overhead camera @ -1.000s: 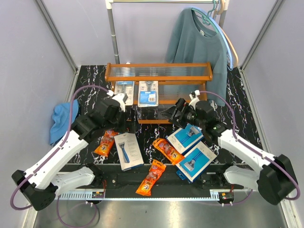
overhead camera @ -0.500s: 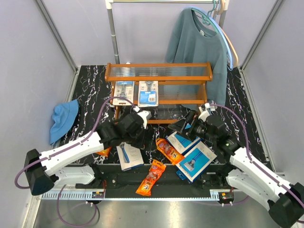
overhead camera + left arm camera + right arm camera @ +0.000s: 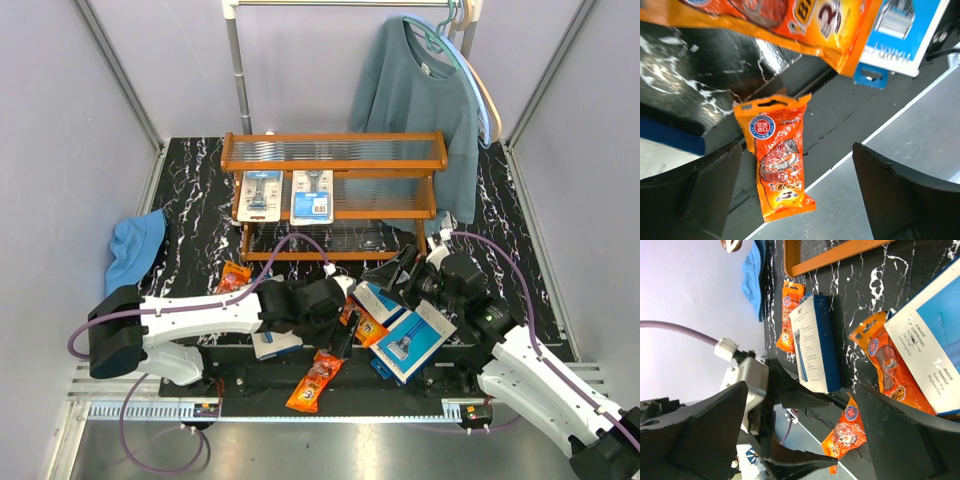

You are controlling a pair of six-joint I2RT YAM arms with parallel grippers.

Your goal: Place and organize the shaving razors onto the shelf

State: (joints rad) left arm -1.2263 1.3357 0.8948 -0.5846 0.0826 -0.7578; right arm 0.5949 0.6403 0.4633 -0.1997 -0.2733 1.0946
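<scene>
Two grey-blue blister cards (image 3: 259, 195) (image 3: 311, 195) lie on the middle tier of the orange-brown shelf (image 3: 335, 165). On the table, one orange bag (image 3: 235, 275) lies left. A second orange bag (image 3: 366, 327) lies against two blue boxes (image 3: 380, 298) (image 3: 412, 340). A third orange bag (image 3: 315, 380) (image 3: 777, 160) lies at the near edge, and my left gripper (image 3: 343, 335) (image 3: 795, 190) hovers open above it. A white-and-blue box (image 3: 275, 342) (image 3: 815, 342) is partly under the left arm. My right gripper (image 3: 395, 272) (image 3: 805, 435) hangs open over the blue boxes, holding nothing.
A blue cloth (image 3: 130, 250) lies at the table's left edge. A teal sweater (image 3: 420, 90) hangs on the metal rail behind the shelf's right end. The metal rail of the arm bases (image 3: 320, 410) runs along the near edge.
My left arm swung from the shelf front to the right and nearer, ending over the near-edge orange bag. The right gripper drew back from the shelf to above the blue boxes.
</scene>
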